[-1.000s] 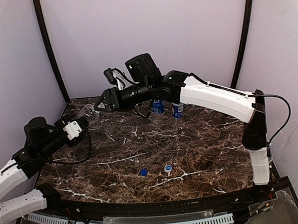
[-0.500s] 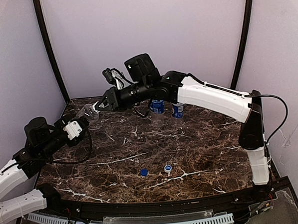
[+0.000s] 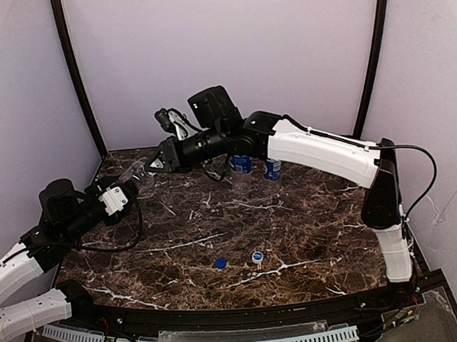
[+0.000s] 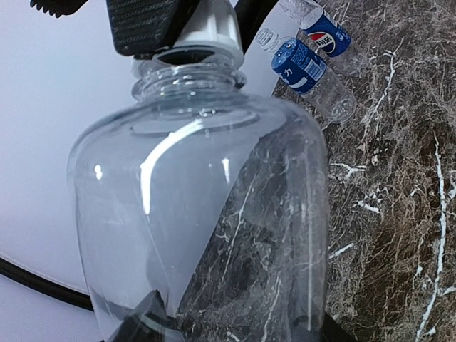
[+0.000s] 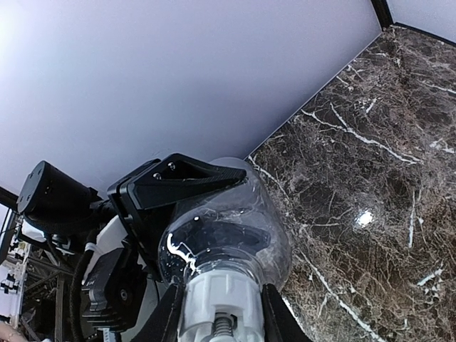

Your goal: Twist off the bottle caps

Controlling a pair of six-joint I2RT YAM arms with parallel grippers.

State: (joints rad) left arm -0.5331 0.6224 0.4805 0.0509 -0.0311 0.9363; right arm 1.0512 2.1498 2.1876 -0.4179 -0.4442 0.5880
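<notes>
The left gripper (image 3: 135,180) is clamped on the base of the plain bottle (image 4: 214,214), held tilted above the left rear of the table (image 3: 315,220). The bottle is clear and empty. The right gripper (image 3: 158,162) is closed on the white cap (image 4: 206,32) at the bottle mouth; whether the cap is off the thread cannot be determined. A blue cap (image 3: 219,263) and a second cap (image 3: 257,257) lie near the front. Two labelled bottles (image 3: 242,164) (image 3: 272,169) stand side by side at the rear.

Dark marble table (image 3: 315,212) — two labelled bottles (image 3: 242,163) at back, two loose caps (image 3: 219,263) nearer
</notes>
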